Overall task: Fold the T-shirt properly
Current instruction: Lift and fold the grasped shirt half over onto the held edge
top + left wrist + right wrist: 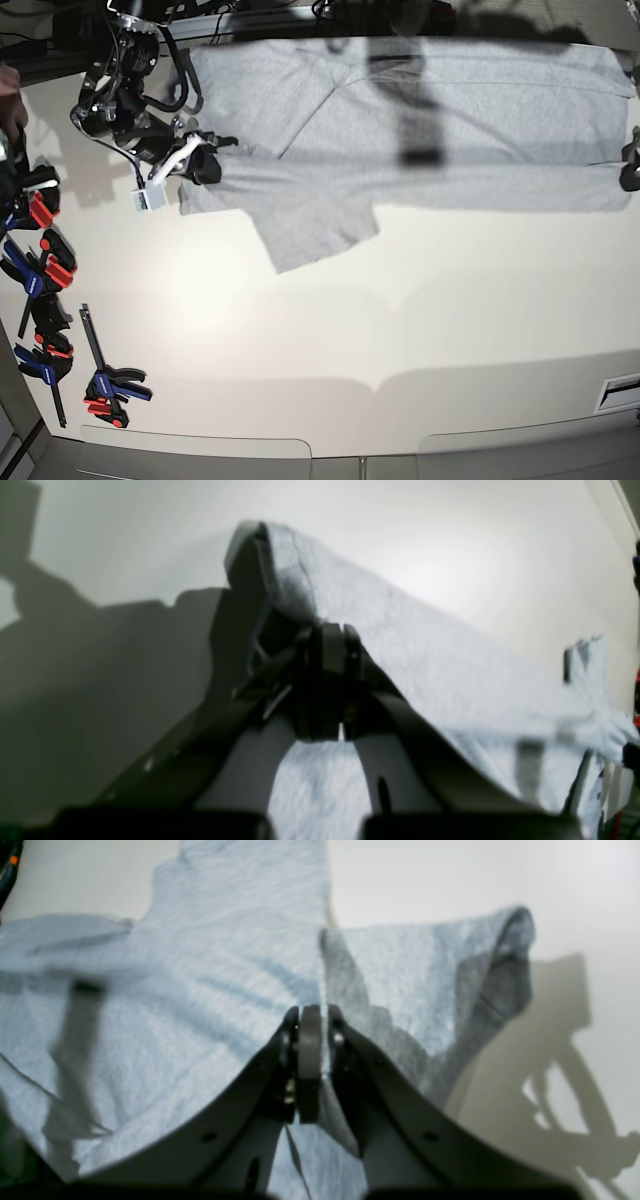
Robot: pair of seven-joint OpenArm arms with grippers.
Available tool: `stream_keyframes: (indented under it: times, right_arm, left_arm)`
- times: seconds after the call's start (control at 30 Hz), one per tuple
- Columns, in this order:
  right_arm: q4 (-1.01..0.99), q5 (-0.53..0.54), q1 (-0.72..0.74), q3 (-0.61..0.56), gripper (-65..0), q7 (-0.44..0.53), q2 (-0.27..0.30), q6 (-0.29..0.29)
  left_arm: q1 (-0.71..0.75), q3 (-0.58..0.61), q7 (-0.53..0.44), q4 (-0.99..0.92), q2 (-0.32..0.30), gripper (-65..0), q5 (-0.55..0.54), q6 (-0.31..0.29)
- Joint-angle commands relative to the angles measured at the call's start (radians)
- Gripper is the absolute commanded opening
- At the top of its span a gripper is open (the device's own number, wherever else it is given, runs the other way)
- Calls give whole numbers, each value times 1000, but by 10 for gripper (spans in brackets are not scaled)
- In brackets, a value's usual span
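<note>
The light grey T-shirt (450,120) lies stretched along the far edge of the white table (400,320), with one sleeve (320,225) pointing toward the near side. At the shirt's left end in the base view, my right gripper (205,165) is shut on its edge. The right wrist view shows the jaws (310,1040) pinched on a fold of the T-shirt (200,965). My left gripper (630,165) sits at the frame's right border, on the shirt's other end. In the left wrist view it (330,650) is shut on the T-shirt (450,670), which drapes off to the right.
Several red, blue and black clamps (40,270) lie along the table's left edge, one more (110,385) nearer the front. Cables and the right arm's body (125,90) crowd the far left corner. A slot (620,390) shows at the near right edge.
</note>
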Motion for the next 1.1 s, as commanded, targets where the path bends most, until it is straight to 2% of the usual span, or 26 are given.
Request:
stream_keyframes:
  times: [0.0,0.2,0.4,0.57,0.73,0.8,1.0,1.03,1.07]
  right_arm:
    - [19,40,6,5,-650,19,11,9]
    - [32,138,-19,5,-650,-22,11,9]
    - [129,139,-79,5,-650,-29,11,9]
    - [145,105,-96,5,-650,-27,11,9]
    - [145,-2,-96,5,-650,-7,11,9]
    - [145,-30,-96,5,-650,-9,11,-28]
    - [145,-29,-96,5,-650,-11,-15,-33]
    - [145,-29,-96,5,-650,-8,-27,-33]
    - [145,-29,-96,5,-585,0,-39,-33]
  left_arm:
    - [3,-31,-11,26,-34,-650,-31,-12]
    - [62,-77,11,53,-33,-650,-58,-12]
    - [80,-77,68,52,-25,-650,-58,-12]
    - [80,-77,108,52,-8,-650,-56,-12]
    - [80,-77,105,52,5,-650,-50,-12]
    - [80,-77,105,52,5,-650,-50,-12]
    - [80,-77,98,52,5,-649,-51,-12]
    - [80,-77,98,52,5,-629,-51,-12]
    - [80,-77,96,52,5,-601,-51,-12]
